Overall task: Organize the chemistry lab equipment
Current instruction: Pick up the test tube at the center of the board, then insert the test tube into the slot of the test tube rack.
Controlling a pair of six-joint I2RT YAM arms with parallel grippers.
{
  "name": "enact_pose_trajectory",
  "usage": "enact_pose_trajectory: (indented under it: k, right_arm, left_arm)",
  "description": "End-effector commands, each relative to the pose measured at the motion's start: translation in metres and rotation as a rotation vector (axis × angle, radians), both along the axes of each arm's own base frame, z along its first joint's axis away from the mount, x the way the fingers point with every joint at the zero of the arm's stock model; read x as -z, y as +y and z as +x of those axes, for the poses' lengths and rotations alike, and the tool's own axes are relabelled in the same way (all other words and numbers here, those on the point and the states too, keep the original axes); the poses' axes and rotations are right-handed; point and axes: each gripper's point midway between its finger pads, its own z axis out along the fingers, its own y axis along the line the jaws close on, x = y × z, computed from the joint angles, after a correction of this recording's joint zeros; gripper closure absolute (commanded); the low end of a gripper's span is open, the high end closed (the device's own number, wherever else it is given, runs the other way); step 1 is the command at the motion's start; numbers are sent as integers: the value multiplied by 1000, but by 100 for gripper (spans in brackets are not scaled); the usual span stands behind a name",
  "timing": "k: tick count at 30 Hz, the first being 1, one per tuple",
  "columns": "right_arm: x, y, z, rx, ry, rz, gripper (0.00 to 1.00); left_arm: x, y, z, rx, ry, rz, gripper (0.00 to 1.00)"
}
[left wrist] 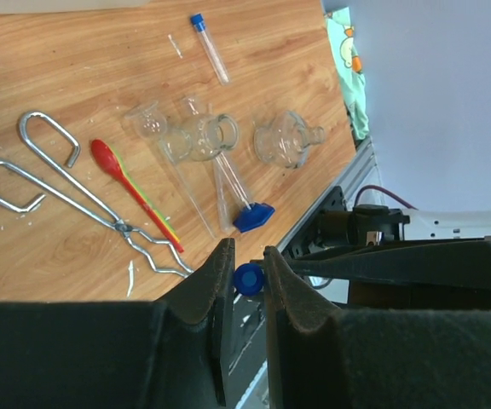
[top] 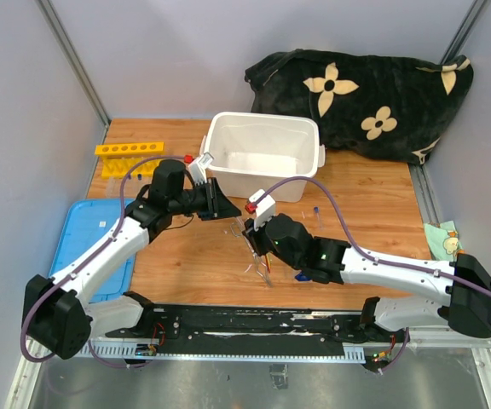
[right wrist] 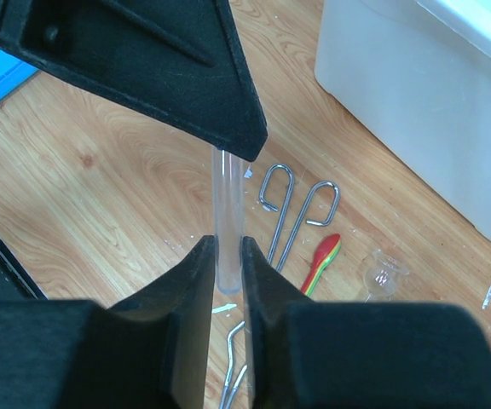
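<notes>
Both arms meet over the wooden table (top: 373, 213) on the near side of the open white plastic bin (top: 245, 183), sharing one blue-capped clear tube (right wrist: 228, 192). My left gripper (left wrist: 247, 256) has its fingers pressed to either side of the tube's blue cap (left wrist: 247, 279). My right gripper (right wrist: 226, 245) is clamped on the clear barrel, and the tube is held off the table between the two. Below them, also on the bin's near side, lie bent-wire metal tweezers (left wrist: 66, 183), a thin red-orange tool with a spoon end (left wrist: 130, 183), small clear glass beakers (left wrist: 196, 136), a squat clear flask (left wrist: 284, 141), a blue-based glass piece (left wrist: 252, 217) and a second blue-capped tube (left wrist: 210, 47), all close together. The yellow holed tube rack (top: 130, 151) stands to the bin's left, apart from that cluster. The flat blue lid (top: 92, 247) lies left of the bin and nearer me, and the black flower-patterned blanket (top: 365, 85) is heaped behind the bin to its right. The overhead view gives me this layout, but the arms cover most of the glassware there. Only the left wrist camera shows the cap between the fingers and the spread of glass. Only the right wrist camera shows the barrel running from my right fingers up to the underside of the left gripper, the bin's white wall beyond.
</notes>
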Motion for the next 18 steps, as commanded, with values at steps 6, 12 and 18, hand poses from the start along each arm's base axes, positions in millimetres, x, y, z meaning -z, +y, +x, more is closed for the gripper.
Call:
enact_pose_trajectory:
  k: [6, 12, 18]
  right_arm:
    - [-18, 1, -9, -21, -13, 26, 70]
    - [-31, -13, -18, -30, -18, 42, 70]
    - [-24, -36, -18, 13, -31, 19, 70]
  left_arm:
    - [4, 27, 31, -142, -100, 208, 100]
    - [6, 44, 47, -226, -128, 313, 100]
    - [-6, 106, 80, -508, -232, 548, 100]
